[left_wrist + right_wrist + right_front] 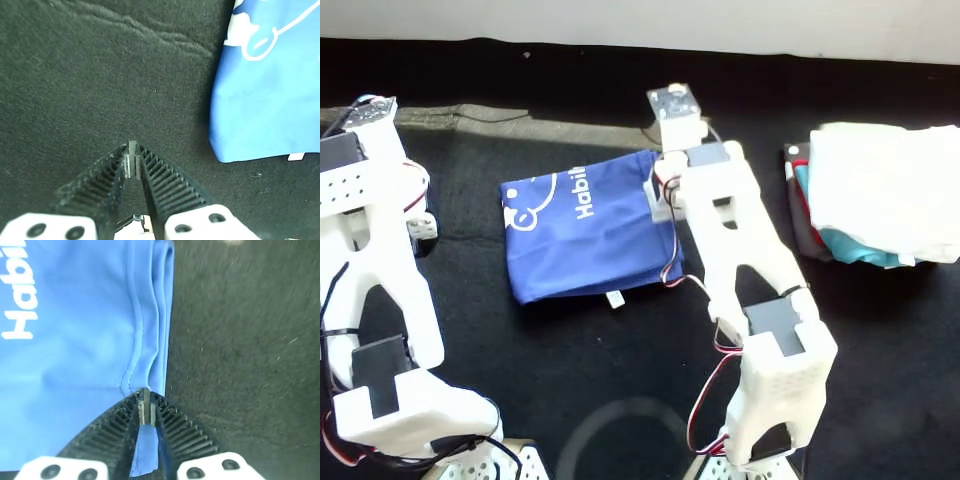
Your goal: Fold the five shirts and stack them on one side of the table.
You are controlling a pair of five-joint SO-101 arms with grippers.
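A blue shirt [585, 230] with white print lies folded in a rectangle on the black table cover, mid-table. My right gripper [146, 412] is at its right-hand edge, shut on nothing just above the layered blue hem [155, 340]; blue fabric shows beneath its fingers. In the high view that arm [740, 250] stretches from the front to the shirt's edge. My left gripper [131, 160] is shut and holds nothing; it hovers over bare black cloth, a short way from the blue shirt [270, 90]. Folded shirts [880, 195] are stacked at the right side, white on top, teal beneath.
The black cover [570, 360] spreads across the table with wrinkles near the back left. A small white label [614, 298] sticks out at the blue shirt's front edge. The left arm's white body [380, 300] stands along the left side. Red and black cables [705, 400] hang by the right arm.
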